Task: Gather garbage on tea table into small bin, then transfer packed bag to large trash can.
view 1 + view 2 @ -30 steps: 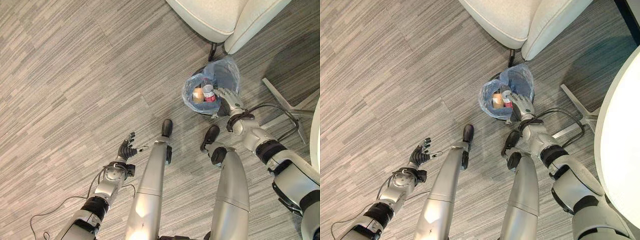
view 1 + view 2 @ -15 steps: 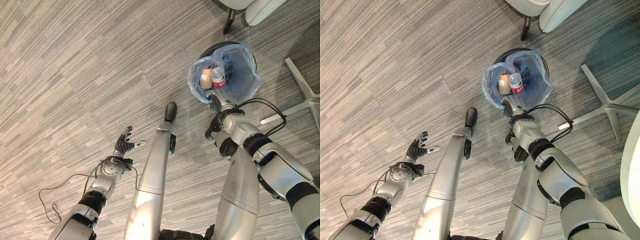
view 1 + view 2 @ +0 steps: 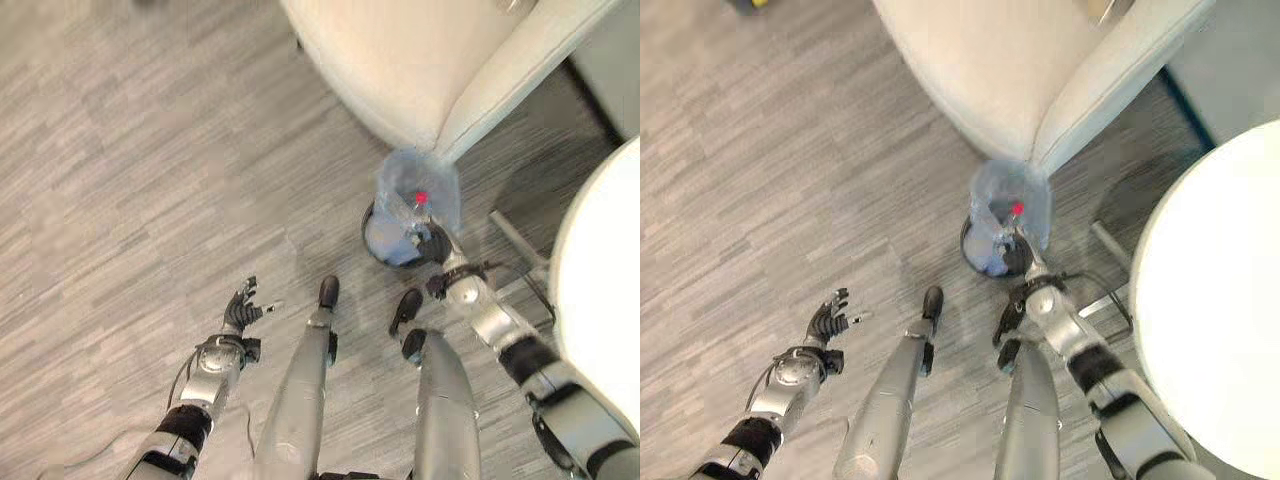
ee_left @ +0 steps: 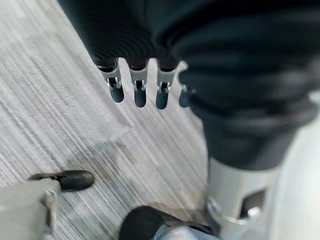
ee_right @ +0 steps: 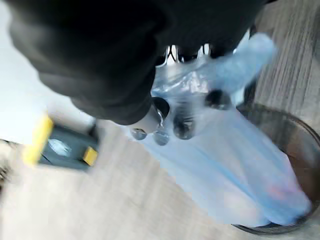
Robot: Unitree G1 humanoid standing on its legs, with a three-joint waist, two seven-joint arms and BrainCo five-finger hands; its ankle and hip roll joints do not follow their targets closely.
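Right hand (image 3: 432, 240): fingers curled round the blue bag (image 3: 410, 190) (red cap inside), bag partly in the bin (image 3: 372, 218).
Left hand (image 3: 242, 312): fingers spread wide, holding nothing.

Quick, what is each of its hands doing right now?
Left hand: open, empty, held out over the floor.
Right hand: fingers curled round the blue bag, lifting it from the small bin.

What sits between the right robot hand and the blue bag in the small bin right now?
Nothing visible. The right robot hand already has its fingers curled into the upper edge of the blue bag, which is partly lifted out of the small bin. The left robot hand hangs open over the floor.
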